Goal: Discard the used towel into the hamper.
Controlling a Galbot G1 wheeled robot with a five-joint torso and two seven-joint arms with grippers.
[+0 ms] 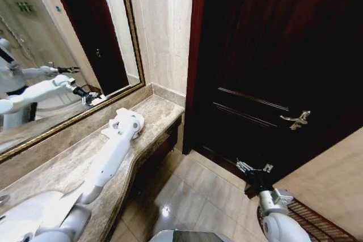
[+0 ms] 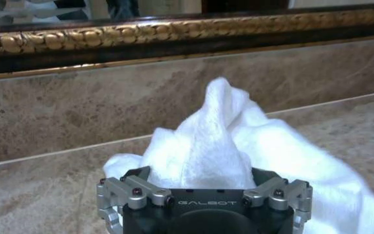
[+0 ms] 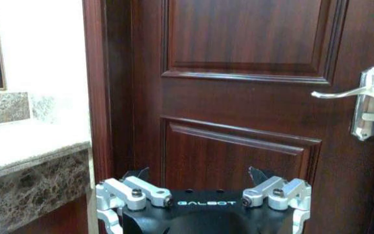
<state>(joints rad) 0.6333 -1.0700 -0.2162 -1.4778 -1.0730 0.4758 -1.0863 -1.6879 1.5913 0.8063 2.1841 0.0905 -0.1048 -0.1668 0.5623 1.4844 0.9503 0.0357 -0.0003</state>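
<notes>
The left gripper (image 2: 203, 187) is down on the counter (image 1: 68, 160) by the mirror (image 1: 57, 55), with the towel (image 2: 229, 141) bunched up between its jaws; they are open around the cloth, and the fingertips are buried in the folds. The right gripper (image 3: 203, 187) hangs idle near the door (image 3: 239, 97), jaws apart and empty. The hamper (image 1: 317, 219) sits on the floor at the robot's lower right (just its wire rim shows past the right arm), well apart from the towel. The risk, I judge, is a shallow pinch: loose folds could slip out on the swing across, or the trailing cloth could drag and snag on the counter edge.
</notes>
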